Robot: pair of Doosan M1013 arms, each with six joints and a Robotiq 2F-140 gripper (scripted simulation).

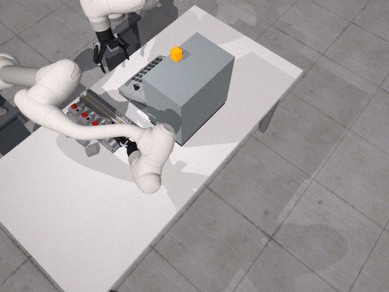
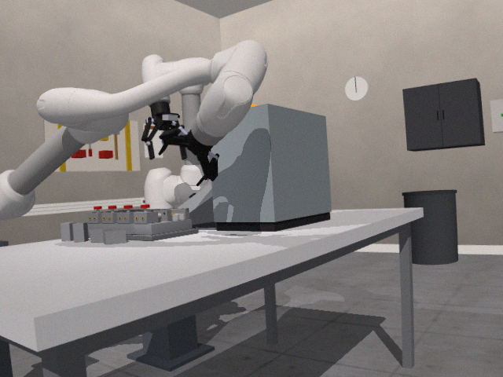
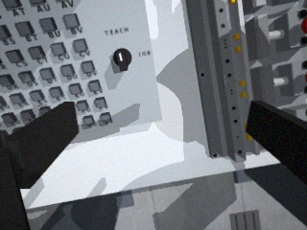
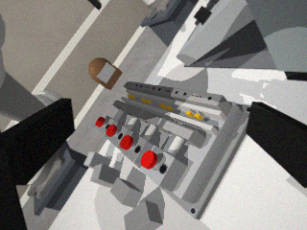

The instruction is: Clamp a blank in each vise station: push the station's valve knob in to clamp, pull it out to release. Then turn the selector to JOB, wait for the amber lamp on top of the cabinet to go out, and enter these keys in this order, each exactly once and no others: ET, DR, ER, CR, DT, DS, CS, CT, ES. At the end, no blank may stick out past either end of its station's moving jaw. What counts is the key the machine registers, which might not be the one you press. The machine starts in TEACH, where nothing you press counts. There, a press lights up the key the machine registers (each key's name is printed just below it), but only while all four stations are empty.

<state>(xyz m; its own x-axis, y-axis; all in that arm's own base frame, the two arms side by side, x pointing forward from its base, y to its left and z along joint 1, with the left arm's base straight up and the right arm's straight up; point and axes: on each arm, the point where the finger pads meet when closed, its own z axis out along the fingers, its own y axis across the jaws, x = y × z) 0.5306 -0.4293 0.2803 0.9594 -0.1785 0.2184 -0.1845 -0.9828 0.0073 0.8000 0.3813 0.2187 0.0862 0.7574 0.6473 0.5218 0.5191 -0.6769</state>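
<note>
The left gripper is open and empty, high beside the keypad at the table edge. The selector has its white mark toward TEACH. No visible key looks lit. The right gripper is open and empty above the cabinet-side end of the vise fixture. Red valve knobs line its front; whether they are in or out I cannot tell. Several grey blanks lie loose before it. The lamp is bright amber.
The grey cabinet stands behind the keypad, near the right forearm. The right arm reaches over the fixture and hides part of it in the top view. The white table has its long edge below the left gripper.
</note>
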